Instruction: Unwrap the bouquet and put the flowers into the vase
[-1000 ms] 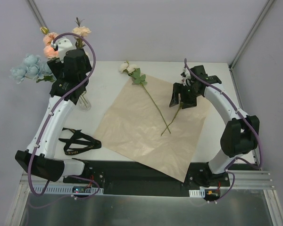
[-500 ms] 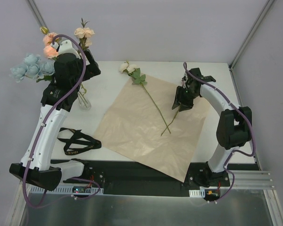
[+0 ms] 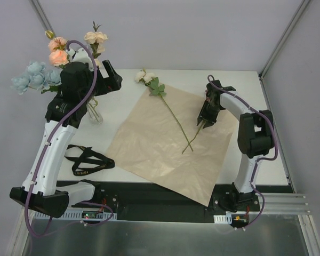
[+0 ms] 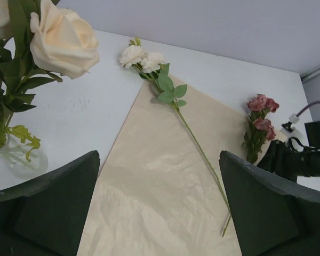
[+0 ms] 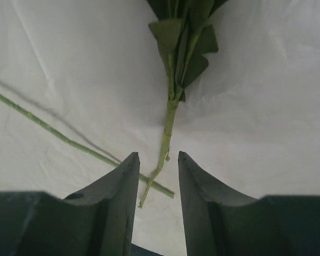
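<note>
The right gripper (image 5: 158, 158) is hanging low over the pink flower (image 4: 260, 114), its jaws standing apart either side of the bare stem, nothing pinched yet; the squeeze should be landing squarely on that stem below the leaves, then lifting straight up so the paper (image 3: 149, 144) is not dragging along; the white flower (image 4: 165, 84) is lying diagonally across the same sheet, its stem crossing the pink one's tip right by the jaws, so catching both is the risk; the left gripper (image 4: 159, 181) is hanging wide open and empty near the vase (image 3: 95, 114), standing far left on the table (image 3: 122, 101) with peach blooms (image 3: 57, 54) crowding its neck; the black ribbon (image 3: 88, 160) is lying nearer the front.
</note>
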